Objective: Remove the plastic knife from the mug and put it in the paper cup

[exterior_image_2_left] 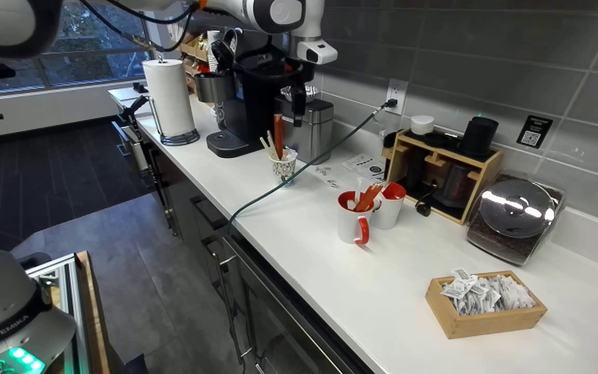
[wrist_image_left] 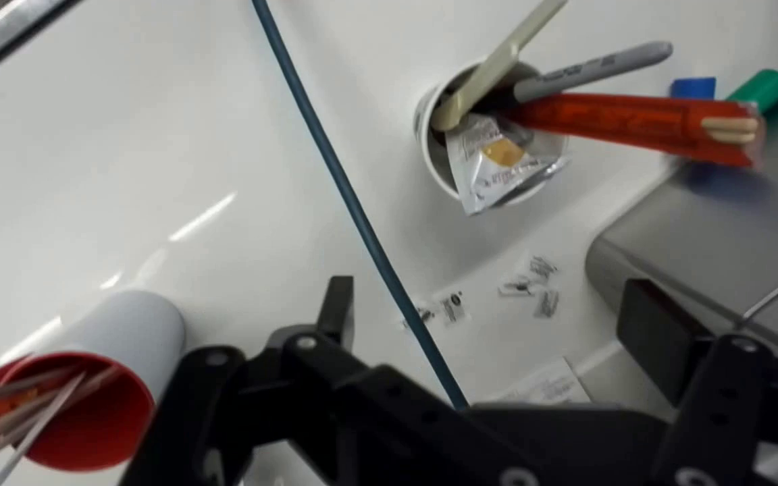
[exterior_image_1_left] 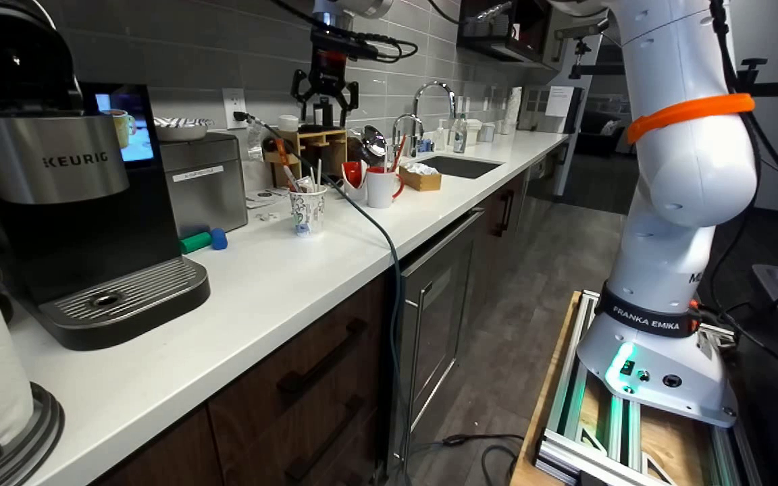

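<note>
A white mug with a red inside [exterior_image_1_left: 381, 192] [exterior_image_2_left: 350, 226] holds thin sticks and red packets. A white handle [exterior_image_2_left: 358, 189] stands up in it; I cannot tell whether this is the plastic knife. A second mug [exterior_image_1_left: 352, 191] [exterior_image_2_left: 388, 212] touches or nearly touches it; the wrist view shows a mug [wrist_image_left: 149, 327] with sticks across its opening. The patterned paper cup [exterior_image_1_left: 308, 214] [exterior_image_2_left: 283, 170] [wrist_image_left: 424, 135] holds a cream plastic utensil [wrist_image_left: 490, 74], a grey marker, a red packet and a foil sachet. My gripper [exterior_image_1_left: 325, 116] [exterior_image_2_left: 298, 109] [wrist_image_left: 490, 317] is open and empty, above the counter.
A teal cable [exterior_image_1_left: 369, 219] [exterior_image_2_left: 273, 189] [wrist_image_left: 345, 182] runs over the counter between cup and mugs. A steel box [exterior_image_1_left: 205, 182] [wrist_image_left: 733, 223], Keurig machine [exterior_image_1_left: 85, 158], wooden rack [exterior_image_2_left: 447, 156] and packet box [exterior_image_2_left: 486, 322] stand around. Small papers [wrist_image_left: 531, 283] lie by the cup.
</note>
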Robot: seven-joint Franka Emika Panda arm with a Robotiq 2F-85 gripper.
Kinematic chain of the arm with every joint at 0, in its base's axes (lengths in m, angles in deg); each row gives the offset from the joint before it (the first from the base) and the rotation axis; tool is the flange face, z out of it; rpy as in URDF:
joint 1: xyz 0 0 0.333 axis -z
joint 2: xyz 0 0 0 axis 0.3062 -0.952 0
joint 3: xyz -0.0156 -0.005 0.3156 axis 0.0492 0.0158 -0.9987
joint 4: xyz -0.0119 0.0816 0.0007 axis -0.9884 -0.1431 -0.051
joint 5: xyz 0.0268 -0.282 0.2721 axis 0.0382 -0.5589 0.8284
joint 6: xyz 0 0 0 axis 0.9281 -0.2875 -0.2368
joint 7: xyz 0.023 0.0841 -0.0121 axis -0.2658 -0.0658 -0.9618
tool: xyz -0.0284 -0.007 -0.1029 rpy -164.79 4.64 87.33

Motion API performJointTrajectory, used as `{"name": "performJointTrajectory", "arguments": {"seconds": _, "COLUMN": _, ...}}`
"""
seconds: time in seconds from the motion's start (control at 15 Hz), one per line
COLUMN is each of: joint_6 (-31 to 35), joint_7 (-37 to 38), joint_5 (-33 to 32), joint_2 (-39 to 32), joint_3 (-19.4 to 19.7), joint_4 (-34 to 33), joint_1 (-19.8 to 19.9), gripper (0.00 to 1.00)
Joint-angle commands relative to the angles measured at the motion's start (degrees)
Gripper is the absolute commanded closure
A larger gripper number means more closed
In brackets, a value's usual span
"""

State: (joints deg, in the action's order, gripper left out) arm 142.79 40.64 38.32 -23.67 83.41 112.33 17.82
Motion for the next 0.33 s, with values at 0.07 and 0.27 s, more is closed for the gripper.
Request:
{"name": "performJointTrajectory", "arguments": {"seconds": 0.07, "joint_6": 16.35, "joint_7": -7.97, "joint_5": 1.09, "joint_2": 13.14, "joint_3": -0.62, "joint_4": 16.14, "joint_1": 0.34, "gripper": 0.0}}
{"name": "performJointTrajectory", "arguments": {"seconds": 0.27, "joint_6": 17.9, "joint_7": -7.5, "joint_5": 0.42, "joint_2": 11.21, "joint_3": -0.75, "joint_4": 12.6, "joint_1": 0.36, "gripper": 0.0}}
